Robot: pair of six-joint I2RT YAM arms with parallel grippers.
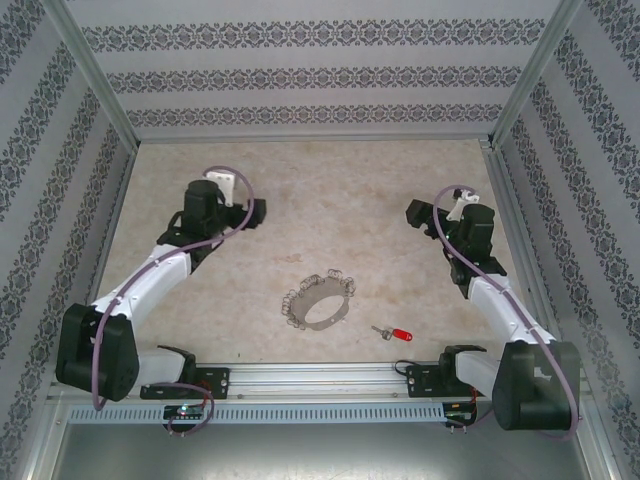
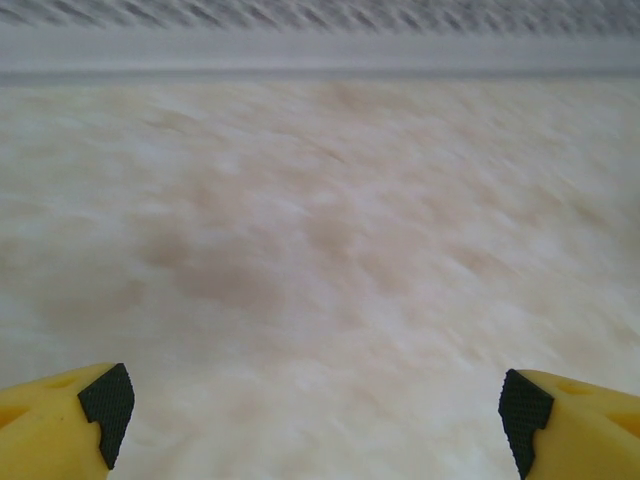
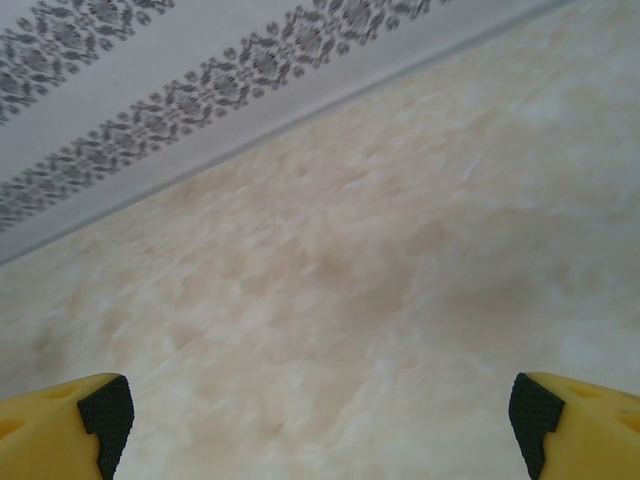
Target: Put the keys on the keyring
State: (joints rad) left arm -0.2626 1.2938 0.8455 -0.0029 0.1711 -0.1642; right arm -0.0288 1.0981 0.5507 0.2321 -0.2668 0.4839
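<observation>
The keyring (image 1: 318, 299), a grey metal hoop fringed with small wire loops, lies flat on the table near the middle front. A tiny key (image 1: 396, 333) with a red head and short silver blade lies to its right, apart from it. My left gripper (image 1: 257, 212) hovers at the back left, well away from both. My right gripper (image 1: 412, 212) hovers at the back right. In the wrist views both pairs of yellow fingers (image 2: 70, 425) (image 3: 70, 425) stand wide apart over bare table, with nothing between them.
The beige marbled table (image 1: 330, 200) is fenced by patterned walls (image 1: 310, 80) at the back and sides. A metal rail (image 1: 320, 380) with the arm bases runs along the near edge.
</observation>
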